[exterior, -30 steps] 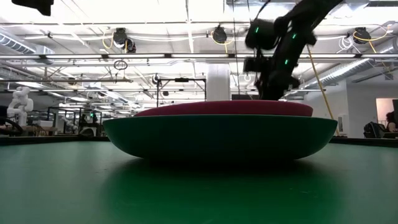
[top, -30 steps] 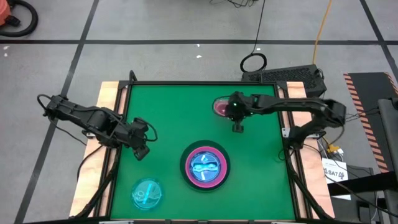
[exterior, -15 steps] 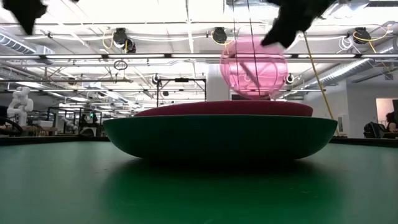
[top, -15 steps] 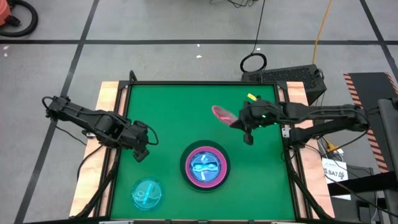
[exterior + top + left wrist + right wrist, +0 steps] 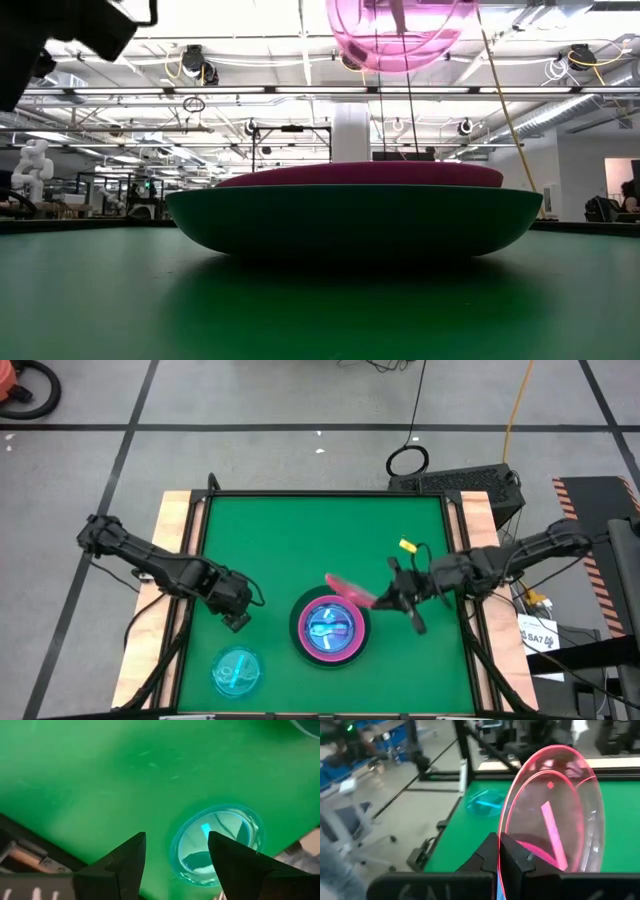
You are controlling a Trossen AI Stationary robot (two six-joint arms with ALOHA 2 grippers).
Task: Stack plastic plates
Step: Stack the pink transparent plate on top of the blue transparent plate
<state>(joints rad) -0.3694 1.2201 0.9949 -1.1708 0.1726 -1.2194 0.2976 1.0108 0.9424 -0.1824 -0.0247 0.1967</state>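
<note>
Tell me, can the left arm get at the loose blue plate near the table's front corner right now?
Probably yes. The left gripper is open and empty, just above the blue plate, with only bare green table between them.

Even, bright overhead light; ceiling lamps (image 5: 195, 62) glare white in the low view. The stack (image 5: 355, 215) casts a soft shadow on the mat (image 5: 100, 300). Left wrist view is blurred; the cyan plate (image 5: 217, 845) glows. The pink plate (image 5: 555, 810) rim catches highlights.
</note>
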